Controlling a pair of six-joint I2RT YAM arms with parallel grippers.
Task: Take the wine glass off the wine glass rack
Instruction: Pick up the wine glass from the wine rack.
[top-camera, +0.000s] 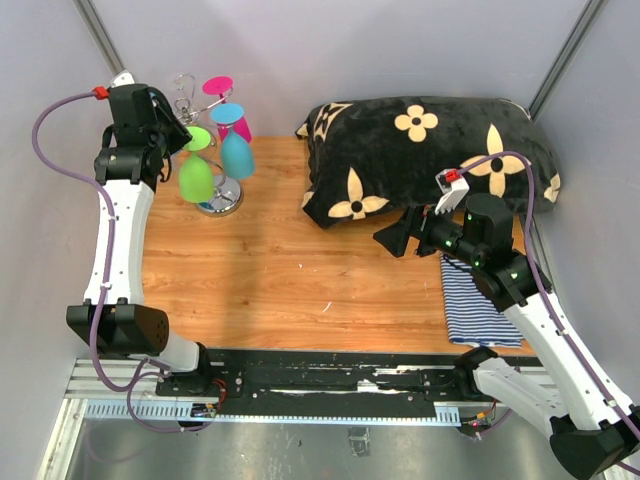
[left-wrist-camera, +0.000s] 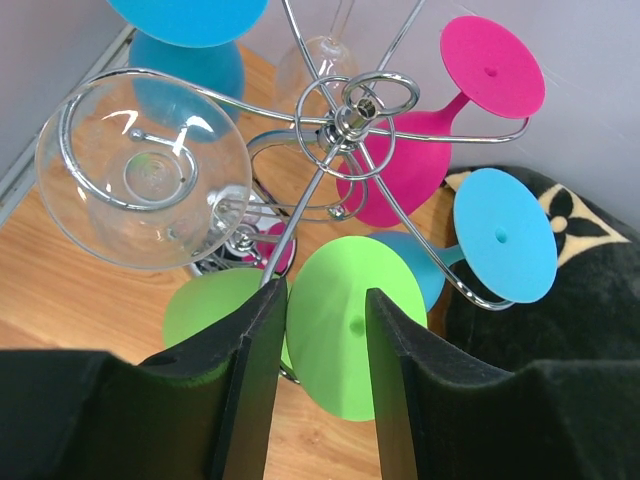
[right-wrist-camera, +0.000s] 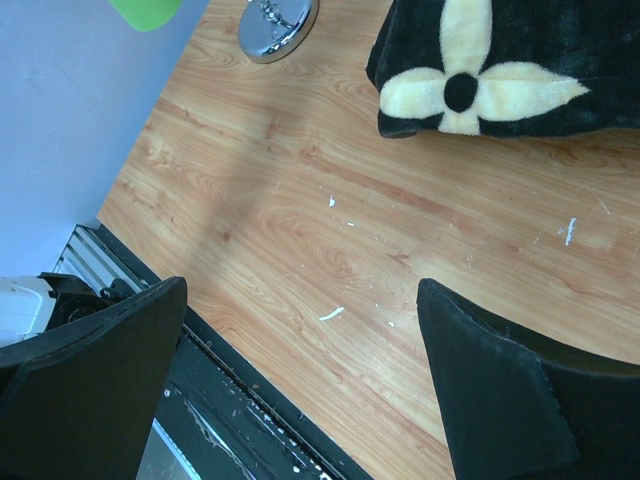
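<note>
The wine glass rack (left-wrist-camera: 350, 110) stands at the upper left of the table (top-camera: 280, 280), hung with coloured and clear glasses. The left gripper (left-wrist-camera: 325, 300) is half-closed with the green wine glass (left-wrist-camera: 340, 340) foot showing in its gap (contact unclear). The right gripper (right-wrist-camera: 300, 290), at lower right, gapes wide and holds nothing.

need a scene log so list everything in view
silver wire wine glass rack, chrome base: one, silver, far left
green wine glass: one, green, on rack
blue wine glasses: two, blue, on rack
pink wine glass: one, pink, on rack
clear wine glass: at least one, clear, on rack
black plush cushion, cream flowers: one, black, far right
striped cloth: one, blue-white, near right
wooden table: one, brown, underneath
left tool: one, black, half-closed by green wine glass
right tool: one, black, open above table
</note>
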